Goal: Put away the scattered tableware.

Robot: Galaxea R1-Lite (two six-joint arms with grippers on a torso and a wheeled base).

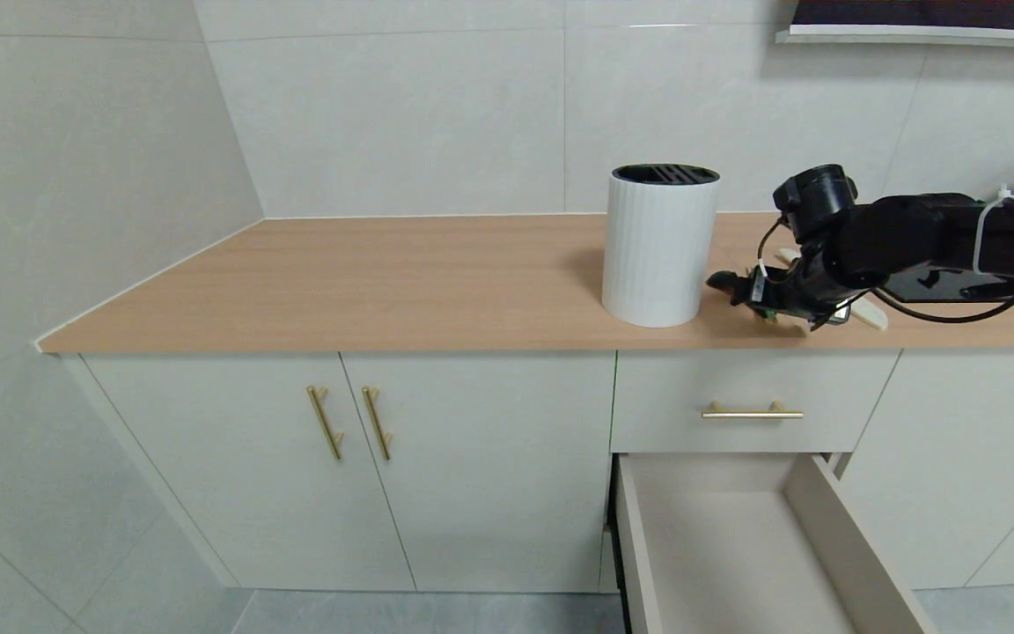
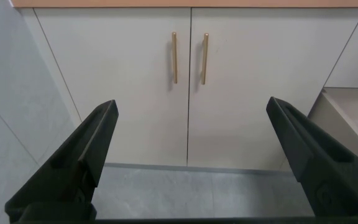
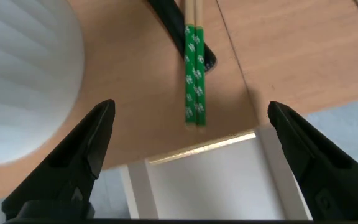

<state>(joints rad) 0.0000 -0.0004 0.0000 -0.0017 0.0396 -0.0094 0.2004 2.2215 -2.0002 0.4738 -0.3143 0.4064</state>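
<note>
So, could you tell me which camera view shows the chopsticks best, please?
The right wrist view: the chopsticks lie in plain sight on the counter. In the head view the right arm mostly covers them; the left wrist view faces cupboard doors.

I see left hand [image 2: 191, 109] facing cabinet front, dark fingers [image 2: 86, 155] spread wide apart. Through gap: two pale cabinet doors [image 2: 123, 93], both shut. Pair of upright brass handles [image 2: 174, 58] sit side by side, one on each side of centre seam. Thin strip of wooden surface [image 2: 185, 3] above doors. Grey tiled floor [image 2: 185, 190] below doors. Pale tiled wall [image 2: 11, 93] flanks cabinet on one side; corner of open drawer [image 2: 353, 112] juts out on other.
</note>
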